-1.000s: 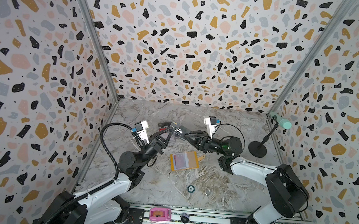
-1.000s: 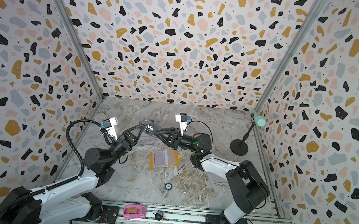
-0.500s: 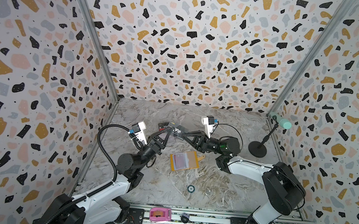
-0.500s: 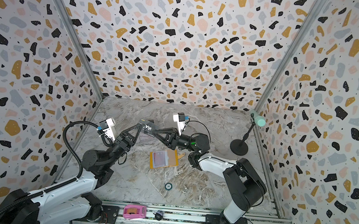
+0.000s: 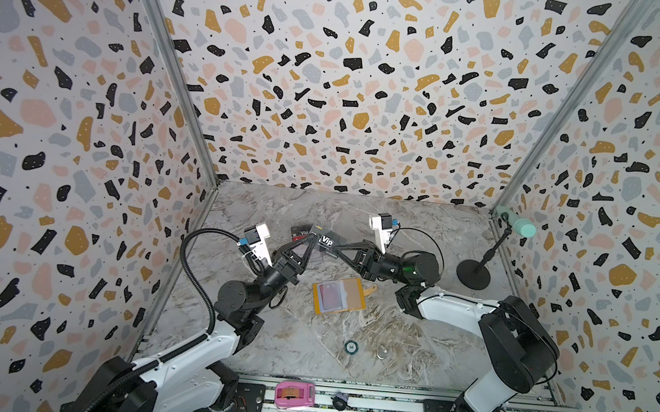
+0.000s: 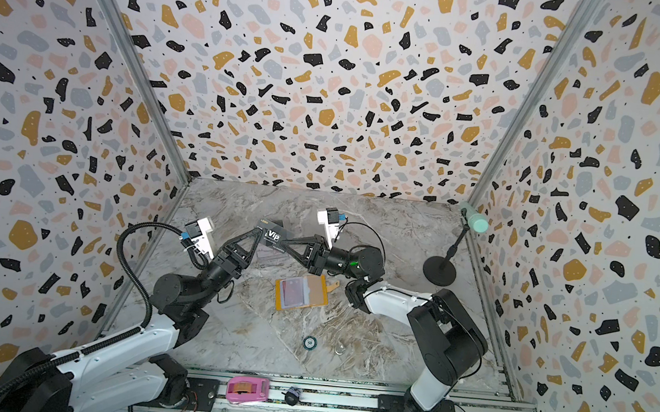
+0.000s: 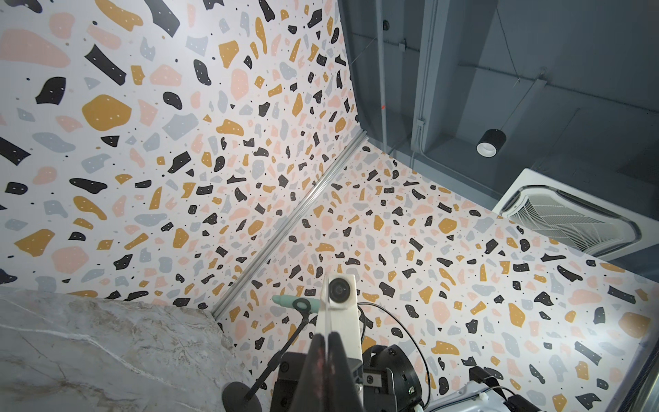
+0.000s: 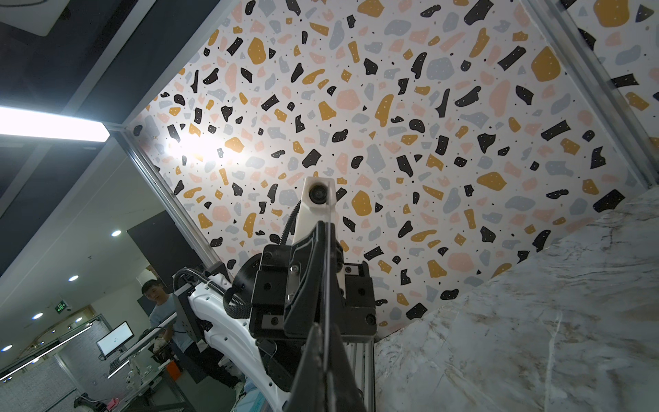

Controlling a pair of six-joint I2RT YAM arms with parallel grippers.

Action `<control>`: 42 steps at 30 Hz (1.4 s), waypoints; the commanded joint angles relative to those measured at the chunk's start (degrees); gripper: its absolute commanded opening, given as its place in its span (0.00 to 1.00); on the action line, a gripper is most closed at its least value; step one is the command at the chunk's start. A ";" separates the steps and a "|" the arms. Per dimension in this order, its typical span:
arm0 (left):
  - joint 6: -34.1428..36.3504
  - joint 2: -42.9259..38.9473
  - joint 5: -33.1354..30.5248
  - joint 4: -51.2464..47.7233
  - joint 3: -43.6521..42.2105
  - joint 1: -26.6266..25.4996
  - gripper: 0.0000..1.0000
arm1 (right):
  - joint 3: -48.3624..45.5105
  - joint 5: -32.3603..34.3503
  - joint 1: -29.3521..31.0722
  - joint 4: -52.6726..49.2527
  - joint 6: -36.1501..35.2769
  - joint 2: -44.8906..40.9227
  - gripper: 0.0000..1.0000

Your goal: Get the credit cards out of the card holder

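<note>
One left gripper [image 5: 313, 242]: you're clamped on the black Vip card [image 5: 326, 241], left edge, up off table [image 5: 307, 330].
One right gripper [image 5: 334, 247]: pinched shut on same card, right edge.
One card holder [image 5: 353, 297]: open flat on table, just front of your grippers; one red card [image 5: 331, 293] in sleeve.
Two round bits: dark bit [image 5: 351, 346], pale bit [image 5: 382, 352], nearer front.

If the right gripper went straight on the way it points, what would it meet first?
Most likely the left gripper: the right gripper faces it nearly tip to tip, both shut on the black card between them.
</note>
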 commanded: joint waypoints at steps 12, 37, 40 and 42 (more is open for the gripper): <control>27.70 -11.46 -6.26 -56.56 15.42 0.50 0.70 | -2.56 -5.38 -5.75 -10.76 -5.64 -7.39 0.00; 66.91 2.31 24.80 -107.11 43.93 0.58 0.66 | 13.69 -13.92 -8.11 -105.38 -76.33 -18.67 0.00; 70.06 5.19 26.53 -111.39 45.64 0.56 0.61 | 15.18 -14.86 -7.29 -107.59 -78.72 -17.99 0.00; 71.08 6.57 26.56 -113.06 46.43 0.58 0.58 | 15.77 -15.86 -6.83 -108.09 -79.38 -17.31 0.00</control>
